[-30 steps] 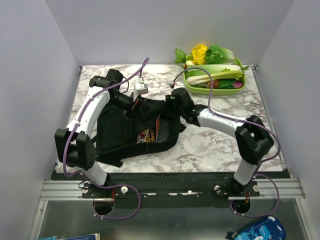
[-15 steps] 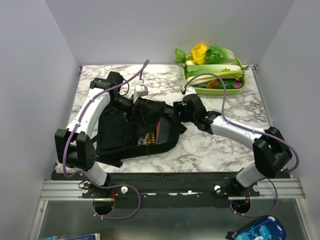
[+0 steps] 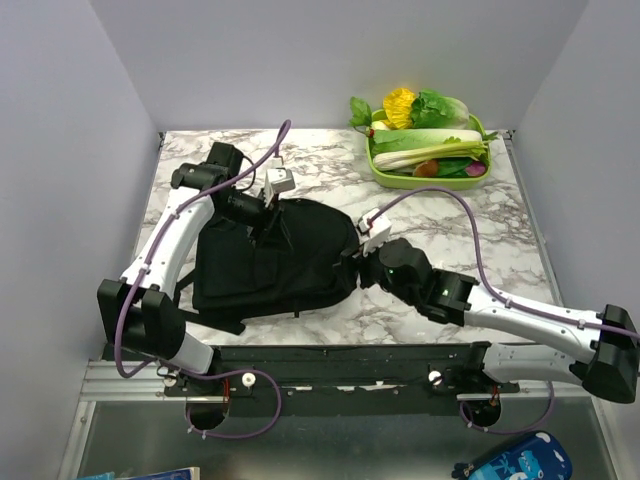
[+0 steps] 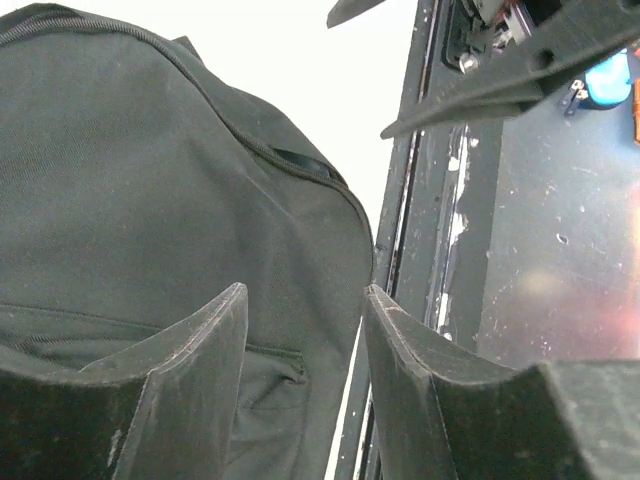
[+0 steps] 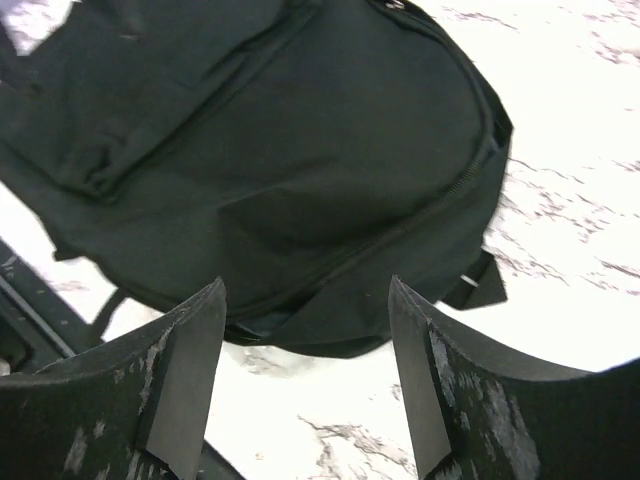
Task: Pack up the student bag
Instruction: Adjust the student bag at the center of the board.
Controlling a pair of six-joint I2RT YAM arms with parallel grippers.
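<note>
Black fabric backpack (image 3: pixel 280 265): lies flat, seemingly filled; zipping shut comes next, needing the zip pull
Left gripper (image 4: pixel 303 300): parted, empty
Right gripper (image 5: pixel 305 290): wide, empty

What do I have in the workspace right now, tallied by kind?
Black backpack: 1
Green tray, heaped with vegetables too jumbled to count: 1
Robot arms: 2, left arm and right arm
Total: 4

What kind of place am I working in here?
Probably a lab test cell: plain white walls enclose a marble-patterned table holding a black student bag and a green tray of vegetables.
</note>
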